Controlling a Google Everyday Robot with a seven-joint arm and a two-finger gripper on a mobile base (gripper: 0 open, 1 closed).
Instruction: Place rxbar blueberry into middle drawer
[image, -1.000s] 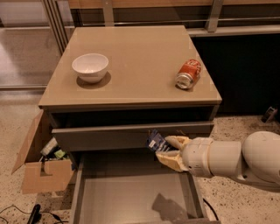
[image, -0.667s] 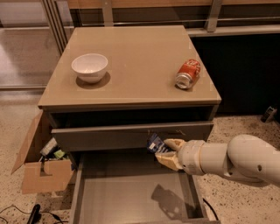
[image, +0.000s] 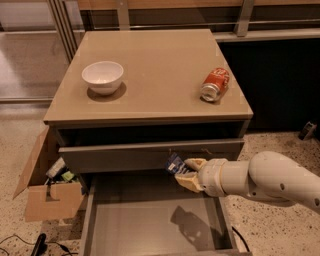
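Observation:
My gripper (image: 184, 173) reaches in from the right on a white arm and is shut on the rxbar blueberry (image: 174, 163), a small dark blue wrapper held tilted between the yellowish fingers. It hangs in front of the grey front panel of the upper drawer (image: 125, 156), above the back part of the open middle drawer (image: 145, 225). That drawer is pulled out below, with a plain grey floor and thin side walls. The gripper's shadow falls on the drawer floor.
On the cabinet top (image: 155, 75) stand a white bowl (image: 102, 76) at the left and a red soda can (image: 215, 84) lying on its side at the right. A cardboard box (image: 45, 192) with small items sits on the floor to the left.
The gripper with the bar has shifted slightly left and a little lower over the open drawer. Nothing else has moved.

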